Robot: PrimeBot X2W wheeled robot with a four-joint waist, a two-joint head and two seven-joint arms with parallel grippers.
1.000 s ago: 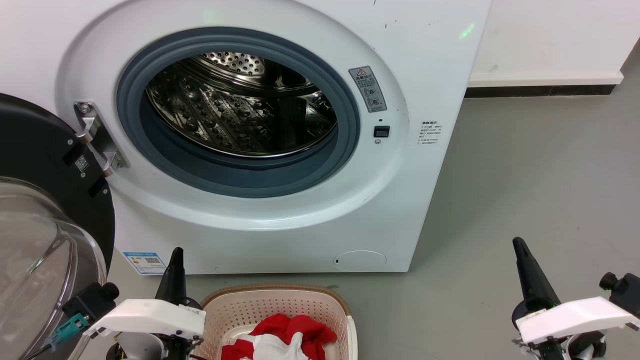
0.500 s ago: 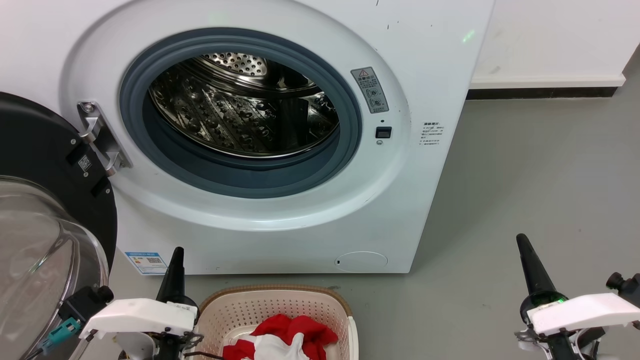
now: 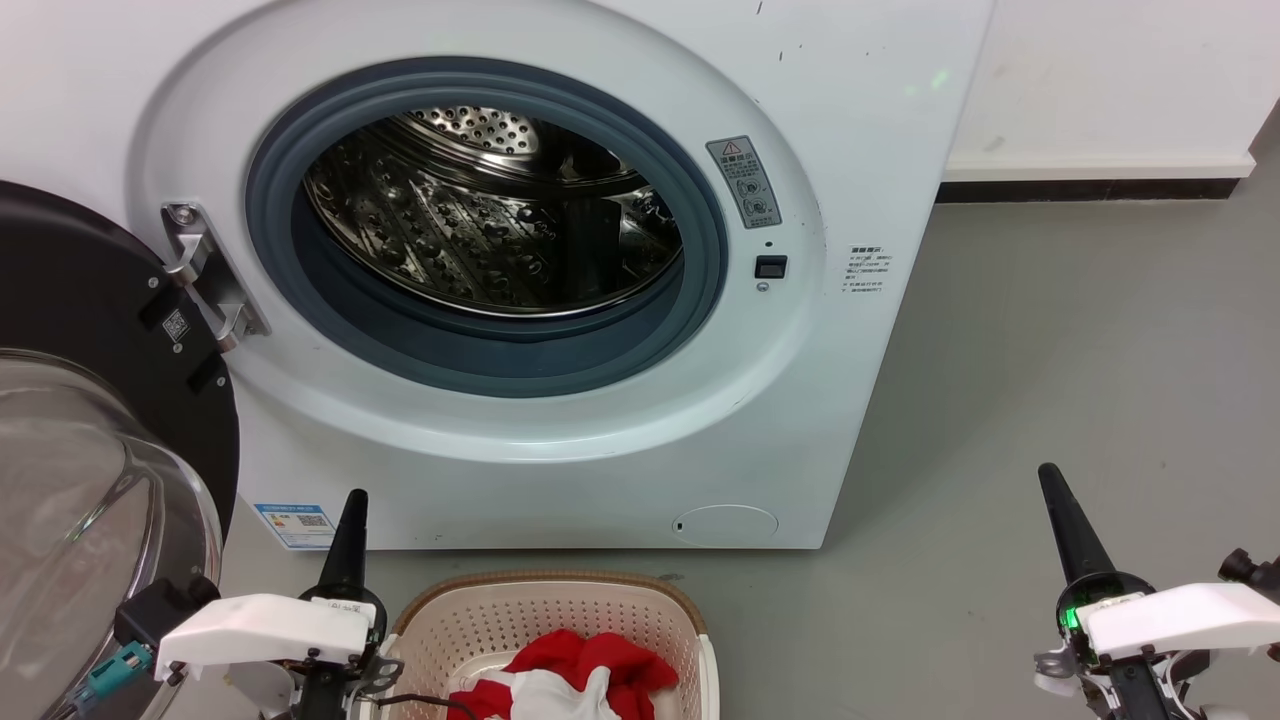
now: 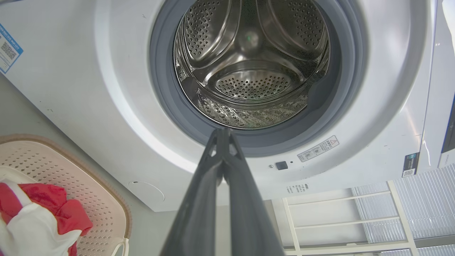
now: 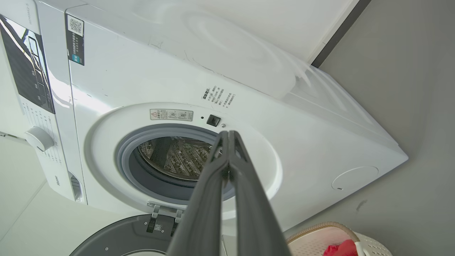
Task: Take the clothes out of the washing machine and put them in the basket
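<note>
The washing machine (image 3: pixel 560 470) was glossy white outside, with a shiny perforated steel drum (image 3: pixel 470 240) and a matt grey seal (image 3: pixel 500 360). At six o'clock, the matt plastic basket (image 3: pixel 500 620) held soft red cloth clothes (image 3: pixel 600 660).

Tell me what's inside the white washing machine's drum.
The shiny perforated steel drum shows only bare walls; its near lower part is hidden behind the grey rubber seal.

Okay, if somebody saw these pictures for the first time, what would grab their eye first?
On the washer, the open porthole and shiny steel drum dominate the middle of the head view, its door swung out at left. Next come the red-and-white clothes in the basket on the floor before it, between the shut left gripper and right gripper.
</note>
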